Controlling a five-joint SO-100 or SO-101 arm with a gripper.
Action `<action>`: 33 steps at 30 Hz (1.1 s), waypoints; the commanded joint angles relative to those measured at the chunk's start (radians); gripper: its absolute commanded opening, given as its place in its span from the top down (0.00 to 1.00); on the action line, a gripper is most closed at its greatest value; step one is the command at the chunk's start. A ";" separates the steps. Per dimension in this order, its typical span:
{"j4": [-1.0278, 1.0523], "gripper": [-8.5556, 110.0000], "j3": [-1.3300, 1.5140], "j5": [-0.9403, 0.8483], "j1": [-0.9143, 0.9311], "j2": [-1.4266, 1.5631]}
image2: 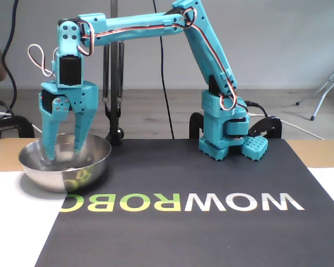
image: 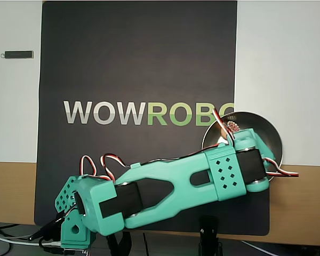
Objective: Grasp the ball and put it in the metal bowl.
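Arm over bowl, fingers spread apart.
Fixed view, near to far: mat [image2: 172, 222], metal bowl [image2: 65, 165] at mat's left edge, gripper [image2: 62, 151] reaching down into it, empty; ball not visible, maybe hidden inside.

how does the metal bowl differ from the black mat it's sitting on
The metal bowl is round, shiny and reflective; the black mat is flat, matte and rectangular. The bowl is plain silver, while the mat carries printed lettering. The bowl is far smaller and sits at the mat's edge. Both rest on the table.
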 commanded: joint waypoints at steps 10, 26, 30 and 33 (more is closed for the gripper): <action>0.006 0.41 -0.040 0.006 0.000 0.008; 0.006 0.58 -0.040 -0.002 0.000 0.011; 0.006 0.84 -0.040 -0.002 0.000 0.012; 0.006 0.93 -0.038 0.002 0.000 0.014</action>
